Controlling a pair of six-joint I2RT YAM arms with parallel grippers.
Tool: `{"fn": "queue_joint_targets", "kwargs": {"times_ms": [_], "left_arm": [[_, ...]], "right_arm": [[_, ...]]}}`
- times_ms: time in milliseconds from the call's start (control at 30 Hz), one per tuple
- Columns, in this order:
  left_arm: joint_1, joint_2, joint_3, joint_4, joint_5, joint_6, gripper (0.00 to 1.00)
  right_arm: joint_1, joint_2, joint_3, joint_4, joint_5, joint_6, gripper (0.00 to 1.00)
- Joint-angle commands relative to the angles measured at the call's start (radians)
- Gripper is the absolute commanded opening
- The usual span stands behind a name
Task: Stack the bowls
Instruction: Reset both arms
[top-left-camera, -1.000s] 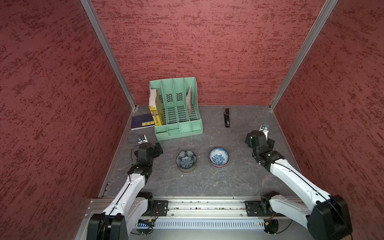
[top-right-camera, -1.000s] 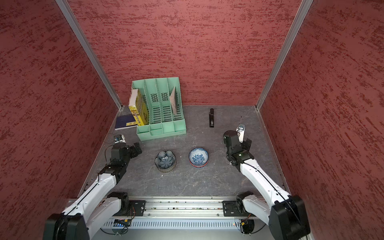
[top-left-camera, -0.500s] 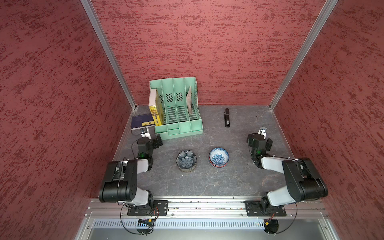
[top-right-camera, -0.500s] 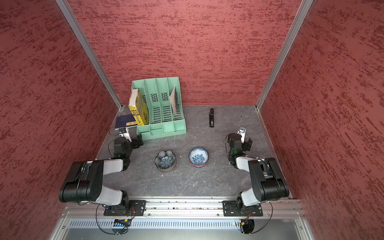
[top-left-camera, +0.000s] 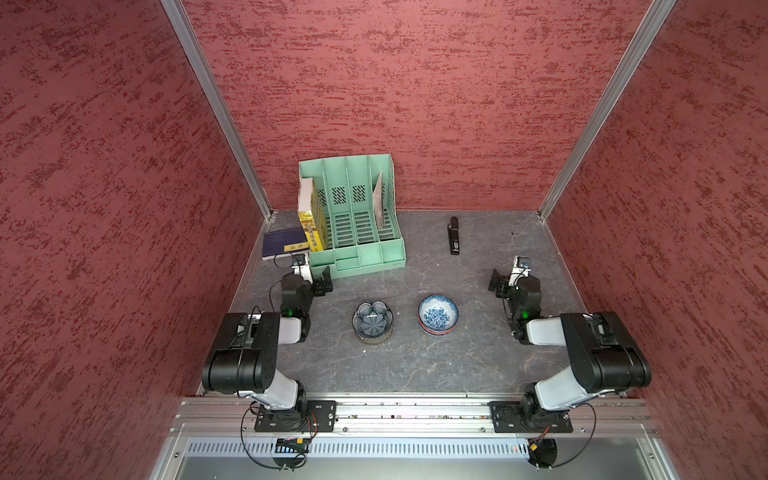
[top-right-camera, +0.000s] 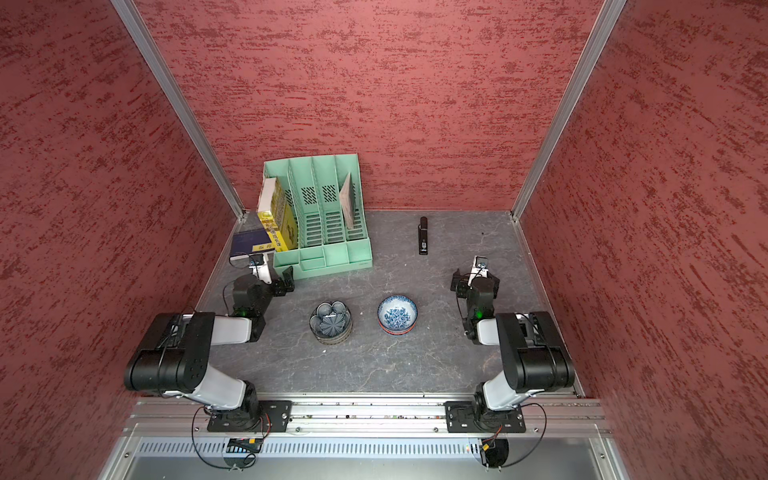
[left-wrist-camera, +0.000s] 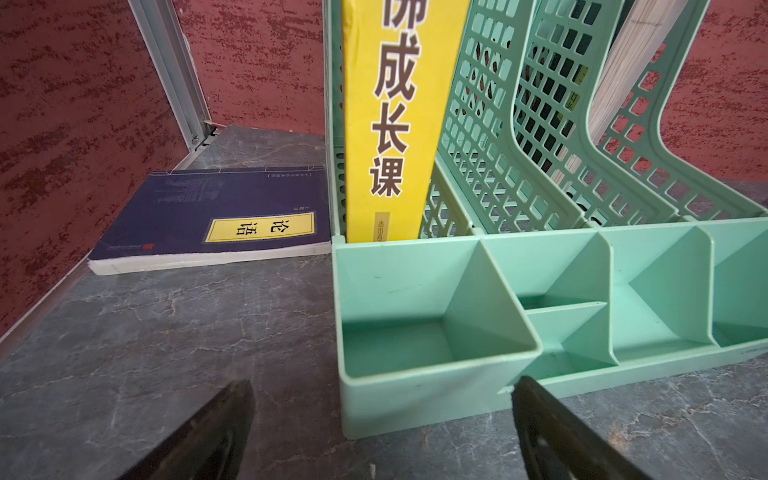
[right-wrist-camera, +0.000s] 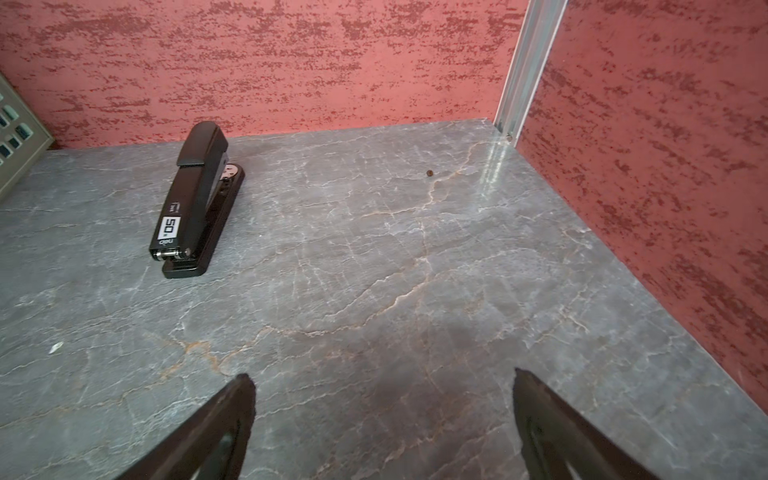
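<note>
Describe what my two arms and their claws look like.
Both arms match: the left arm and right arm have bulky black joint housings, white links, a green light near each wrist and thin black cables looping at the bases. The left claw and right claw are black, tapering to points.

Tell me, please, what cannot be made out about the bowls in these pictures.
- Under the petal bowl: in both top views it covers the lower bowls, so their count and patterns are unclear.
- Under the floral bowl: only a red rim peeks out.
- Wrist views: no bowls; they face the green rack and the stapler.
</note>
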Motion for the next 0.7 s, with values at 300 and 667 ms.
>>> {"fn": "queue_joint_targets", "kwargs": {"times_ms": [300,667], "left_arm": [[-0.005,-0.003,0.012,0.027,-0.002,0.015,1.00],[-0.004,-0.003,0.012,0.026,0.000,0.015,1.00]], "right_arm": [[0.000,-0.015,0.012,0.045,-0.034,-0.005,0.98],[0.003,-0.009,0.022,0.030,-0.030,-0.008,0.99]]}}
